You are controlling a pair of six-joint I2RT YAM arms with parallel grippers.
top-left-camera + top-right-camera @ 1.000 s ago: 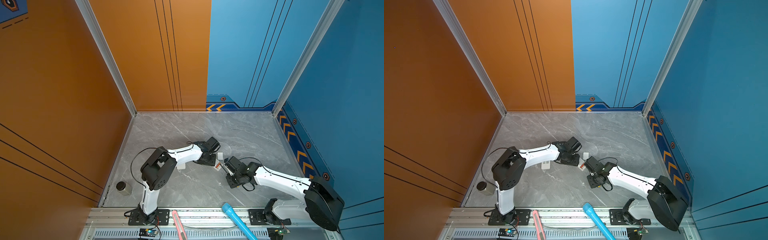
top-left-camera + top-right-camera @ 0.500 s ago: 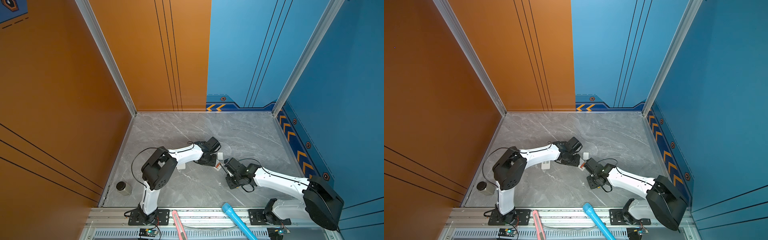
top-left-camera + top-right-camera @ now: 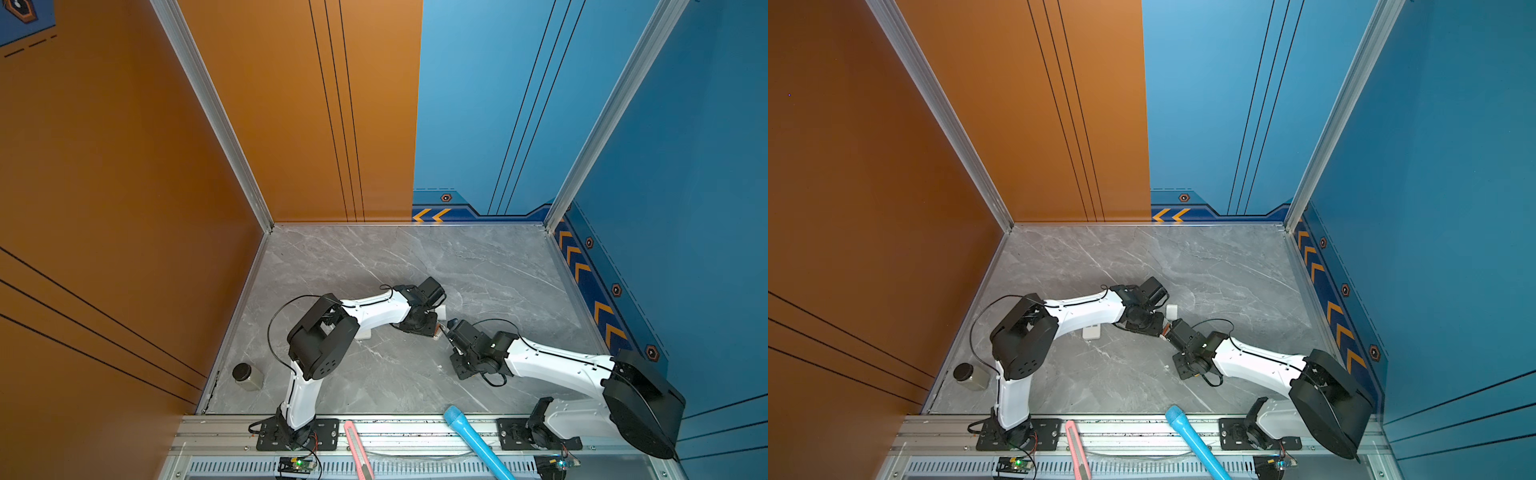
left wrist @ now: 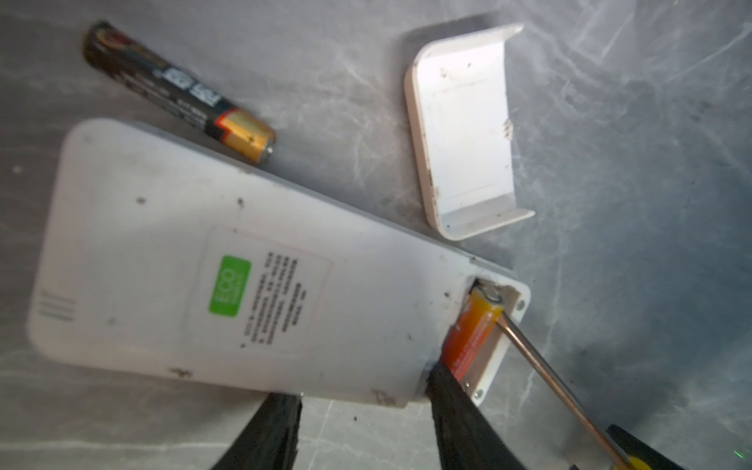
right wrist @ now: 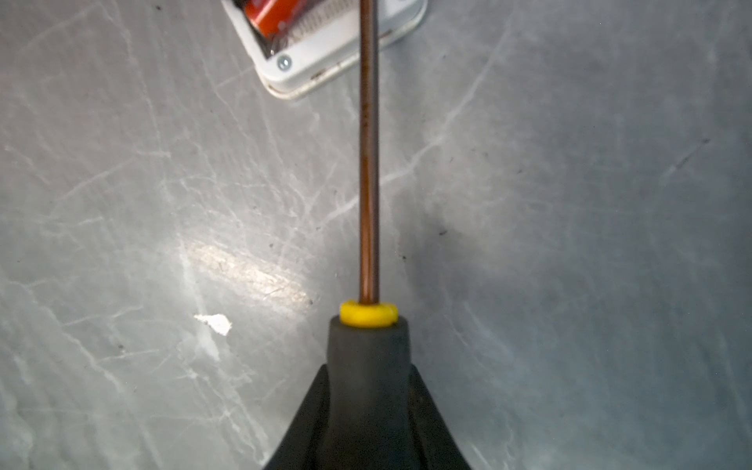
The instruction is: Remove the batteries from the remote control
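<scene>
Little has moved since the earlier frames: the left arm's elbow has crept slightly to the right, and both wrists stay over the remote control [image 4: 203, 264]. It lies back-up on the table [image 4: 630, 203], with its battery cover [image 4: 464, 130] off beside it. The left gripper [image 4: 362, 401] stands partly open, its fingers [image 4: 460, 419] spread along the remote's near edge, seemingly steadying it. The right gripper [image 5: 368, 407] is clamped on the screwdriver [image 5: 369, 162], whose tip meets the red-orange battery [image 4: 472, 333] near the spring end of the open bay. A black battery [image 4: 175, 91] lies loose just beside the remote. The seated cell is probably light, rigid and slick – sprung in place and apt to roll – so it is best levered up at that end, then pinched across its middle.
</scene>
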